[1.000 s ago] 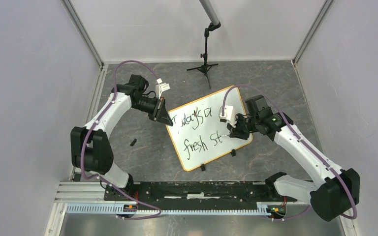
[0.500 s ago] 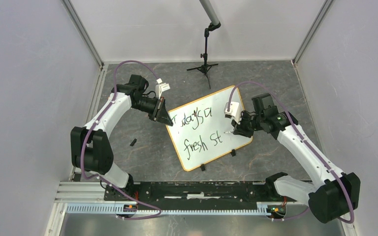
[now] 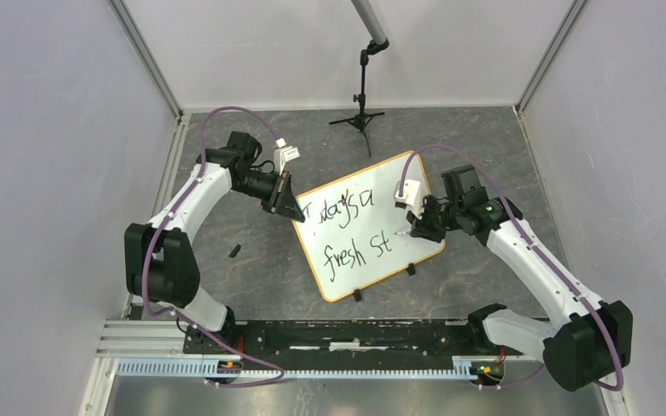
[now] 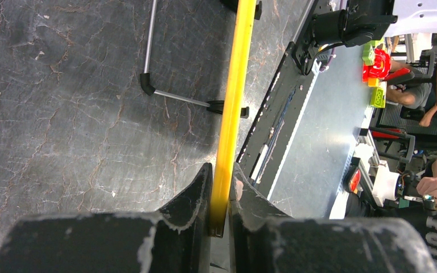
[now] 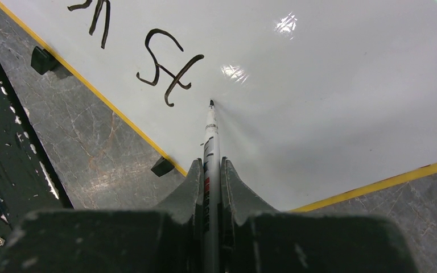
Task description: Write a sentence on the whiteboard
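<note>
Right pincer [image 5: 210, 166] slightly repositioned, tight on marker [image 5: 210, 129]

We see plain white walls [image 3: 52, 130] on three sides, joined by slim metal posts [image 3: 146, 61]. The table [image 3: 251, 286] is dark grey, veined like marble (pale scuffs show close up). A black tripod [image 3: 362, 117] stands near the back wall, a grey pole [image 3: 369, 21] slanting down to it. A metal rail [image 3: 329, 368] runs along the near edge; beyond it, a cluttered room [image 4: 409, 85].
</note>
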Robot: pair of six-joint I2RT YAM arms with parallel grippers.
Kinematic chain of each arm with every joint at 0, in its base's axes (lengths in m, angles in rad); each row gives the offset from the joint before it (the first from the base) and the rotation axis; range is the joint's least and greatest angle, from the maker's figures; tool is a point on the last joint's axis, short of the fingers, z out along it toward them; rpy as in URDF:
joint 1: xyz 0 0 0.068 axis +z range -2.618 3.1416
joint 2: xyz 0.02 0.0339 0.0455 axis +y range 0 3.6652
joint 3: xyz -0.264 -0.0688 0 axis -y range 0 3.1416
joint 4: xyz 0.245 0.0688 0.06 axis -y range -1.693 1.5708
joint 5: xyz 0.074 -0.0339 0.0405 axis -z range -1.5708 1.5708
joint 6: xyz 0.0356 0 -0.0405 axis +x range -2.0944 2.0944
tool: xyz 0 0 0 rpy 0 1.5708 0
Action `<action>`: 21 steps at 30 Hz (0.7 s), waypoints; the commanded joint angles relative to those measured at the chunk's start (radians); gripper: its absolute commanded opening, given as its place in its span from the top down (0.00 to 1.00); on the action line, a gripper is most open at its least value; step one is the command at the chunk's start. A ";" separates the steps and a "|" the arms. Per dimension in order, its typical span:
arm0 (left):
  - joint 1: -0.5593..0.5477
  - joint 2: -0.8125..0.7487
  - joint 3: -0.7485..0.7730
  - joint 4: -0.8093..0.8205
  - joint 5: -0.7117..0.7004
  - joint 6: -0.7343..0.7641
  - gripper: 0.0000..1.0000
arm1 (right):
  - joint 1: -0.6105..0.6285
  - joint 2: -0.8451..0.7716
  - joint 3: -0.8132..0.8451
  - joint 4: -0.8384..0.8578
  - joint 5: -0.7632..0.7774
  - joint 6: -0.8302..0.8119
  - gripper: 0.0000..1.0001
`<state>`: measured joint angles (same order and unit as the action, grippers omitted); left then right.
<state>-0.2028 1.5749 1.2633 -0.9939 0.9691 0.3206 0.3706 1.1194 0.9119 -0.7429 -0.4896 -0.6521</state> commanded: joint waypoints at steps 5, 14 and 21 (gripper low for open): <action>-0.009 0.006 -0.012 0.053 -0.124 0.067 0.98 | -0.003 0.036 0.021 0.057 0.011 0.024 1.00; -0.009 0.006 -0.013 0.053 -0.124 0.069 0.98 | 0.004 0.054 0.020 0.059 -0.025 0.024 1.00; -0.009 0.009 -0.009 0.054 -0.125 0.068 0.97 | 0.021 0.053 -0.029 0.052 -0.019 0.002 1.00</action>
<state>-0.2028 1.5749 1.2629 -0.9939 0.9688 0.3206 0.3820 1.1625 0.9085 -0.7296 -0.5190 -0.6304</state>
